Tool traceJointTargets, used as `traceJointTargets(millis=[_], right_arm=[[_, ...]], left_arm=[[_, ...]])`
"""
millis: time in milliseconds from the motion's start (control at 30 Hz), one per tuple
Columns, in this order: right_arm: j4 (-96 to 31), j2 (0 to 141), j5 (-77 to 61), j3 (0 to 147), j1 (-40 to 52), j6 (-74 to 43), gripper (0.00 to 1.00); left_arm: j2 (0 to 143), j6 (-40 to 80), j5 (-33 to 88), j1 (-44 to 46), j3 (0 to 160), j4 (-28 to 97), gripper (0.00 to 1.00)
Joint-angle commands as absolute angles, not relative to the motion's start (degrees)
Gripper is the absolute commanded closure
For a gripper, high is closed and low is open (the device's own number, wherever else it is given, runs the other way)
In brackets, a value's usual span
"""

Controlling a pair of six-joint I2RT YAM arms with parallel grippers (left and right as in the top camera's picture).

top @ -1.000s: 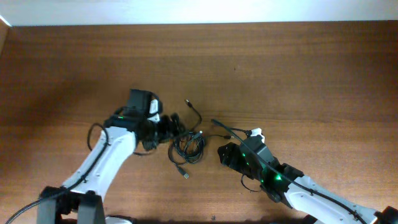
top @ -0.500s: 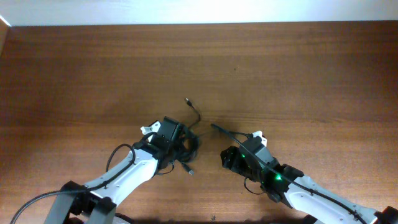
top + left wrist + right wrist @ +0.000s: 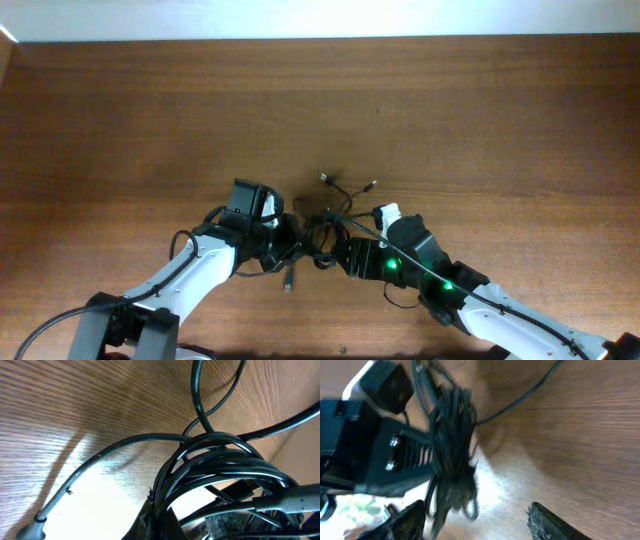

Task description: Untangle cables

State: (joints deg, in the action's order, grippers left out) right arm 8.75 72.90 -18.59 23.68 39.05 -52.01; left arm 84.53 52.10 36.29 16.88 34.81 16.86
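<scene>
Black and thin, the cables [image 3: 220, 467] bunch in a tight coil clamped in the closed left hand [image 3: 288, 238]. The right hand [image 3: 476, 521] faces that coil from just beside it, its fingers [image 3: 409, 519] spread wide and gripping nothing. One strand runs toward the near edge of the brown wooden desk [image 3: 150, 120] and ends in a plug [image 3: 289, 286]. Two loose ends [image 3: 326, 179] fan out beyond the bunch, whose left side the left hand's black body covers.
</scene>
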Motion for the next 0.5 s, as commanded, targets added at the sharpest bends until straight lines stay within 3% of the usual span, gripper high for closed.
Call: traceJointTargets(millis=[0, 133, 233, 333, 433, 467], right_arm=[[10.4, 72.4, -14.3, 24.0, 39.3, -51.2, 0.38], [13.6, 72.4, -15.4, 24.0, 39.3, -51.2, 0.49], [14.0, 72.4, -15.9, 24.0, 39.3, -50.7, 0.67], [14.0, 72.4, -16.8, 24.0, 39.2, -49.7, 0.96], [14.2, 72.4, -18.8, 24.0, 39.2, -49.7, 0.96], [13.4, 72.4, -18.3, 24.0, 39.2, -49.7, 0.96]], left_arm=[[84.8, 45.4, 39.6, 16.6, 34.3, 17.4, 1.00], [84.8, 42.5, 37.7, 16.6, 34.3, 18.8, 1.00], [84.8, 41.4, 37.1, 16.6, 34.3, 19.4, 1.00], [84.8, 41.5, 36.0, 16.3, 34.3, 19.3, 1.00], [84.8, 41.5, 34.5, 16.3, 34.3, 19.3, 1.00], [84.8, 41.5, 34.7, 16.3, 34.3, 19.3, 0.91]])
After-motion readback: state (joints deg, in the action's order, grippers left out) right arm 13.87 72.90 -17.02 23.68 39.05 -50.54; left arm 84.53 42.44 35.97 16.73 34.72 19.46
